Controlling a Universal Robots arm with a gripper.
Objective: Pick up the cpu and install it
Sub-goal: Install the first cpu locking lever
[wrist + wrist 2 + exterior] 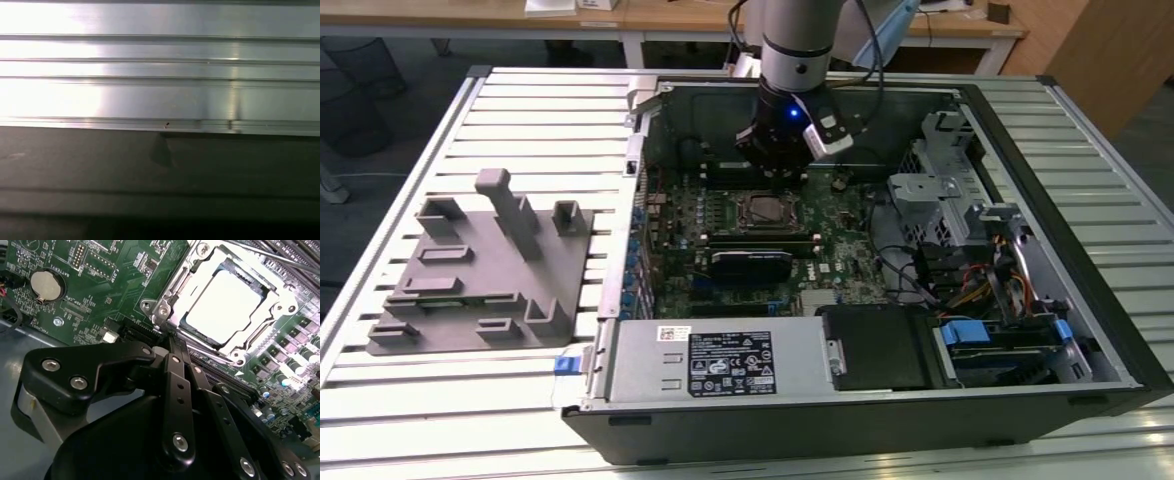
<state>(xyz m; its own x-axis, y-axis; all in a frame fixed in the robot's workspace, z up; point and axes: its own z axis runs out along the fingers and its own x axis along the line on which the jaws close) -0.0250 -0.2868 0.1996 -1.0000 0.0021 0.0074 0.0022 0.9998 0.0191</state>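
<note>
The cpu (231,305) is seated in the motherboard socket (170,300). The gripper (172,347) is held beside it, fingers (176,385) clenched together, nothing grasped. A grey tray (474,270) is set on the table (400,400) beside the case (1107,300).

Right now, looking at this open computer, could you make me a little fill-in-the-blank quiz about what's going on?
1. The cpu lies in the socket on the green ____.
2. The gripper hangs over the open computer ____.
3. On the exterior view's left, the grey tray rests on the slatted ____, outside the computer.
4. The round silver coin battery sits on the ____ board as the cpu.

Missing words: motherboard; case; table; same
</note>
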